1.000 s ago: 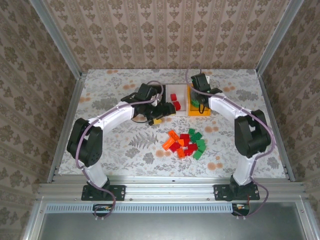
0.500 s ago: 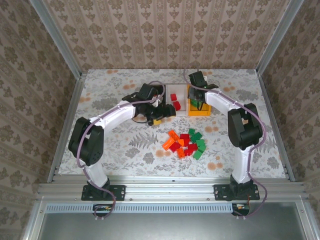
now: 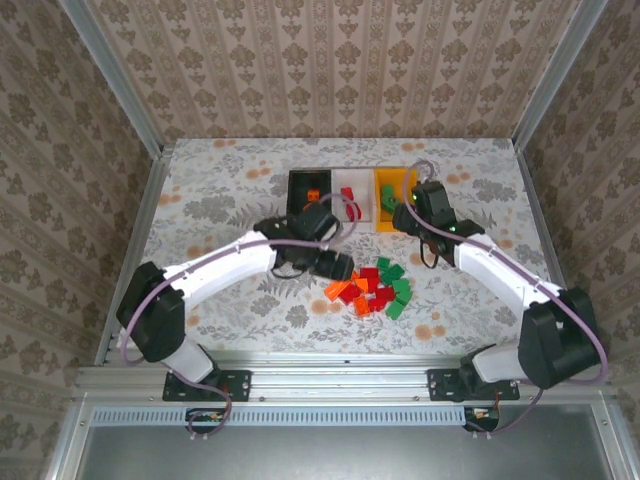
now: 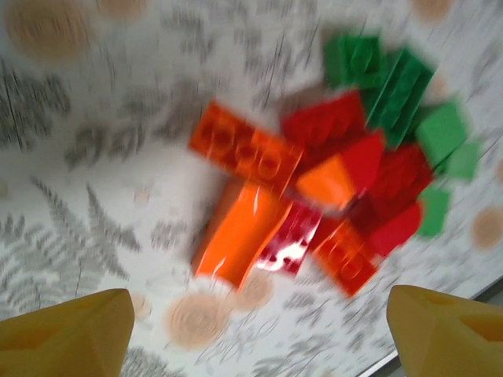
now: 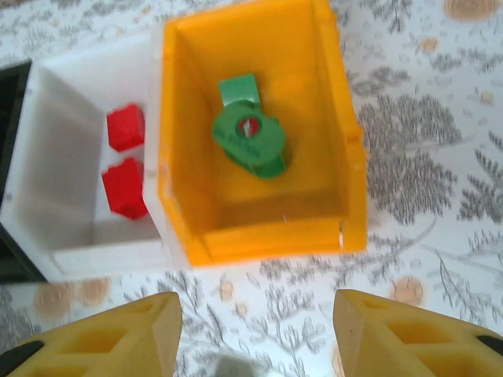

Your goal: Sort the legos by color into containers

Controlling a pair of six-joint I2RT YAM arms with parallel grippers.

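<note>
The legos [image 3: 370,290] lie in one loose heap on the table [image 3: 220,210], in front of the three bins at the back. On the heap's left edge sit two orange pieces. A studded orange brick [image 4: 245,149] has its long axis slanting from upper left to lower right in the left wrist view. A smooth orange piece [image 4: 240,236] just below it runs the other way, from lower left up to the right. Reds crowd the middle and greens [image 4: 385,78] the far right.

The left claw [image 3: 342,266] hangs just beside that orange edge and is the nearer of the two. Its fingertips [image 4: 67,330] are spread wide with nothing between them, and the heap lies straight ahead, roughly centred in the gap. The smooth piece is closest. Its long axis points more or less away from the claw, so it looks the easier one to take across its short side. The studded brick touches it and could be dragged along.

The black bin [image 3: 298,180] holds an orange brick, the white bin [image 5: 71,86] two red ones, and the yellow bin [image 5: 346,141] green pieces. The right claw [image 5: 255,338] hovers off the yellow bin's near wall, half open and empty, farther from the heap.
</note>
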